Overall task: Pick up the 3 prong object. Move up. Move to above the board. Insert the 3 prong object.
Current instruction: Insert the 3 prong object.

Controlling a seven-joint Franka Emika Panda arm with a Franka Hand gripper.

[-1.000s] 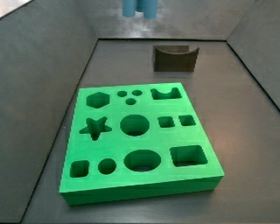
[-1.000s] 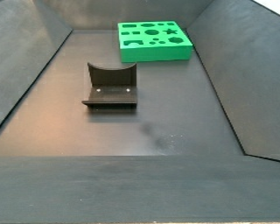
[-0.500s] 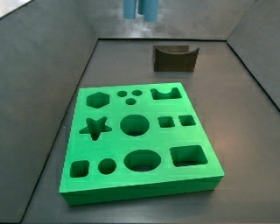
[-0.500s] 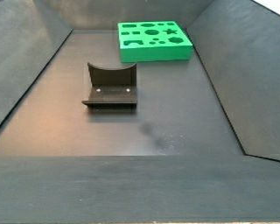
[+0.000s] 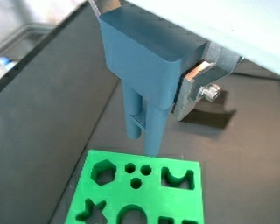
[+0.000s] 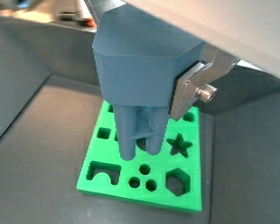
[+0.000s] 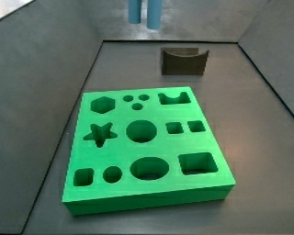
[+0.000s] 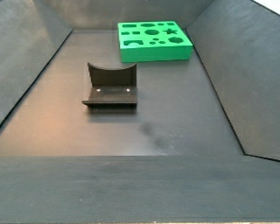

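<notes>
In a wrist view, the light-blue 3 prong object (image 5: 149,66) is clamped by the gripper (image 5: 184,74) above the dark floor (image 5: 60,114). In a side view, its prongs (image 7: 144,11) are seen high above the green board (image 7: 143,147) and fixture (image 7: 183,61).

Lab test rig. Bare dark walled bin (image 8: 38,79) holds a fixture (image 8: 111,87) and green board (image 7: 143,147). Gripper (image 6: 166,101) overhead.
</notes>
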